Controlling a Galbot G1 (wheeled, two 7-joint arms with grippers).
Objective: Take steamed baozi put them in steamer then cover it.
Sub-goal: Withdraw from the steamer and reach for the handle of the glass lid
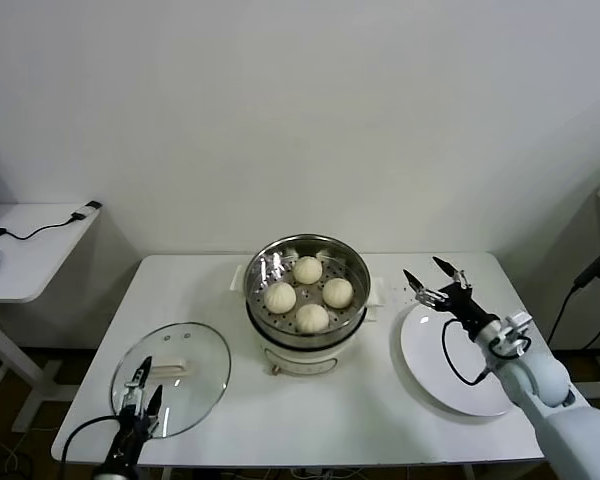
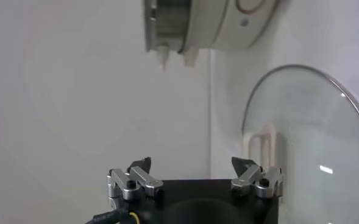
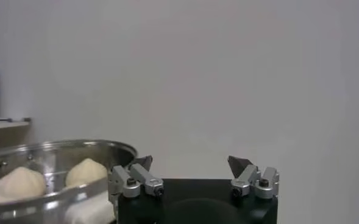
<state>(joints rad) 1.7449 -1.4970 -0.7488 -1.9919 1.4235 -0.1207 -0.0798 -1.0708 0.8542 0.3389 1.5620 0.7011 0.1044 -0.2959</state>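
The steamer (image 1: 306, 345) stands mid-table, a shiny basket on a white pot base, with several cream-white baozi (image 1: 308, 269) inside it. In the right wrist view its rim (image 3: 57, 149) and two baozi (image 3: 86, 171) show close by. The cover (image 1: 190, 350), a clear glass lid with a white handle (image 1: 175, 370), lies flat on the table to the left. My left gripper (image 1: 140, 388) hovers open over the lid's near edge. In the left wrist view that gripper (image 2: 191, 163) is empty, with the lid handle (image 2: 261, 143) just ahead. My right gripper (image 1: 426, 272) stands open and empty right of the steamer.
A flat white plate (image 1: 450, 365) lies under my right arm at the table's right side. A small side desk (image 1: 30, 245) with a cable and a blue object stands off to the left. A white wall rises behind the table.
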